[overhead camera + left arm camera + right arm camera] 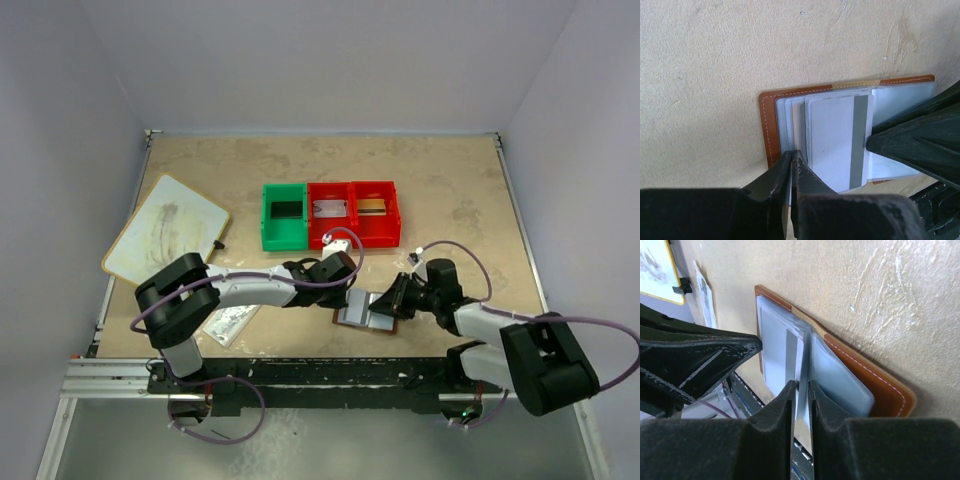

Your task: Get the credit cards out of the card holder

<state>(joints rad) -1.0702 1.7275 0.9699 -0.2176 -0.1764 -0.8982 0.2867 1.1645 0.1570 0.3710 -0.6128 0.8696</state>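
The brown card holder (366, 317) lies open on the table between my two arms, its clear pockets (900, 100) facing up. A white credit card with a grey stripe (837, 142) lies inside a pocket. My left gripper (792, 156) is shut, its tips resting on the pocket leaves by the holder's left edge (768, 125); I cannot tell whether a leaf is pinched. My right gripper (801, 386) stands slightly open at the opposite side, with the thin edge of the striped card (790, 352) running loosely between its fingers. The brown cover (880, 387) shows under the pockets.
A green bin (284, 216) and a red double bin (356, 213) stand just behind the holder, each with a card-like item inside. A whiteboard (165, 228) lies at the left, and a printed paper (231, 322) near the left arm.
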